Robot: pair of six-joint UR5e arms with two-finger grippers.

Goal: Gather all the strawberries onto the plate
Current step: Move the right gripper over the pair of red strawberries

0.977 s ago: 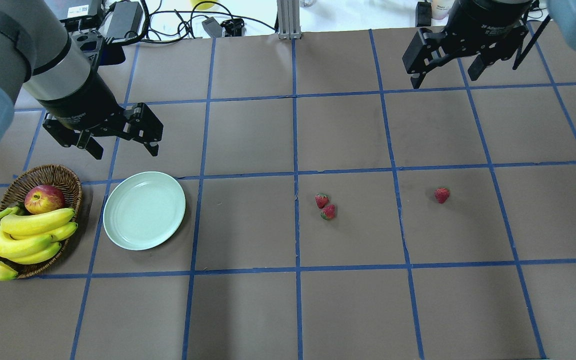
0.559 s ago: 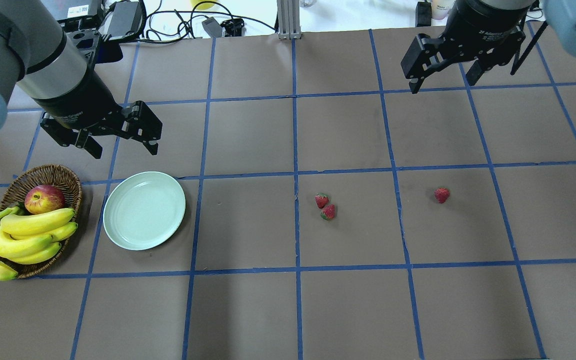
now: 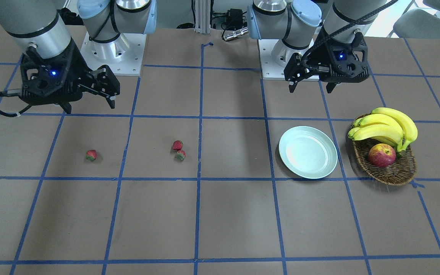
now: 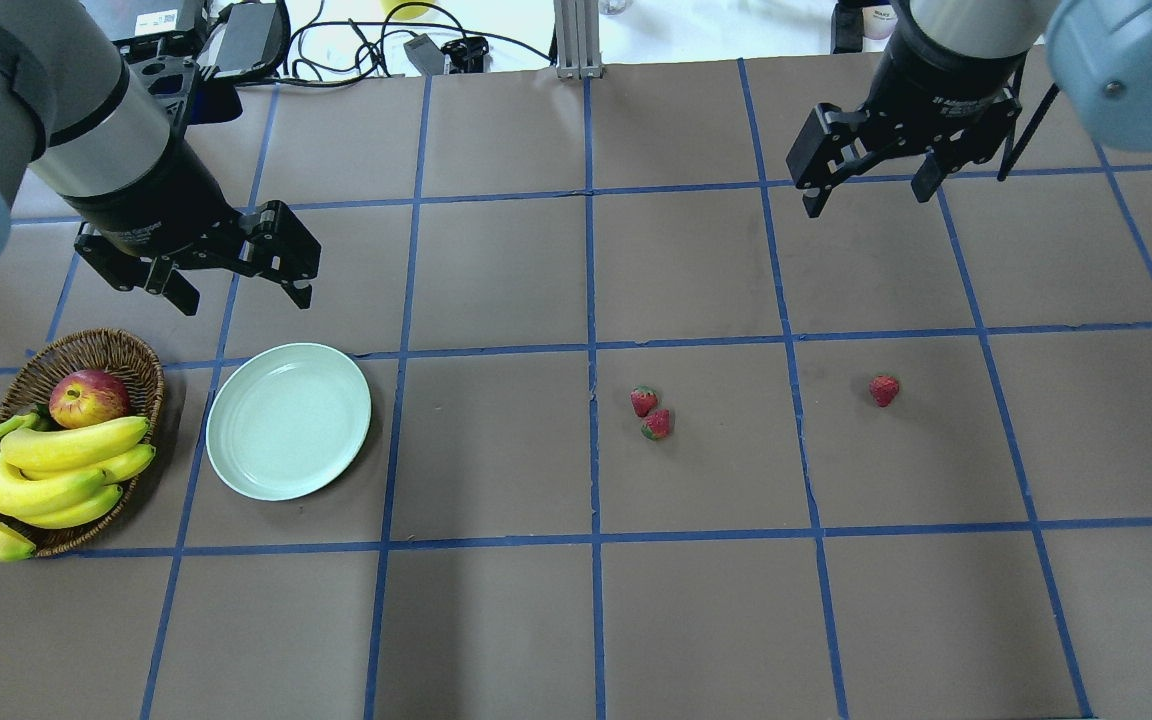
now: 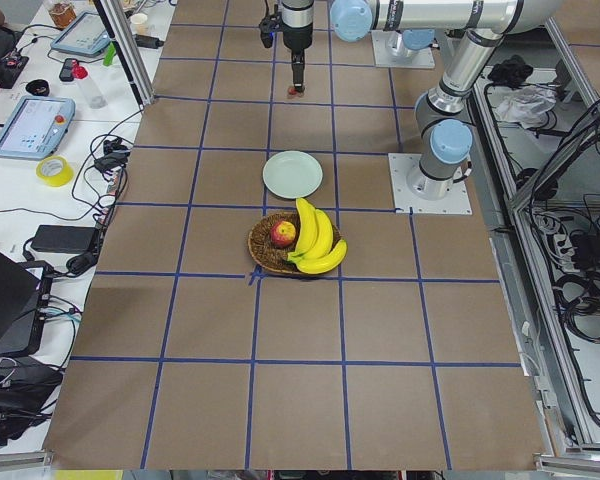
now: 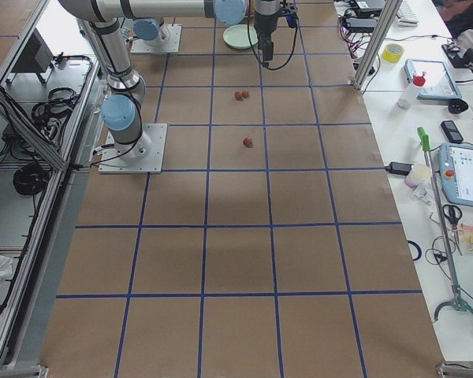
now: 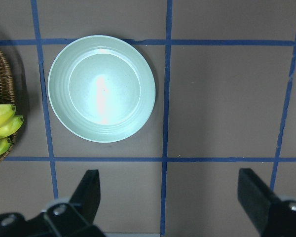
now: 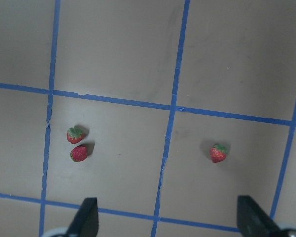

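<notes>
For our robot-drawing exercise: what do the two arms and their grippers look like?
The left arm and right arm are silver-grey tubes with pale blue joint caps. The left gripper and right gripper are black, two-fingered, with white lettering above, a blue light and a black cable.

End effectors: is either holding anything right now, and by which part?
Nothing is held. The left end effector and right end effector are both open and empty; the three strawberries lie loose on the table, away from the plate.

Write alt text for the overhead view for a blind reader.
Three strawberries lie on the table, two paired near the middle, one farther right. The empty plate sits at left beside a fruit basket; the left claw and right claw hover open.
</notes>
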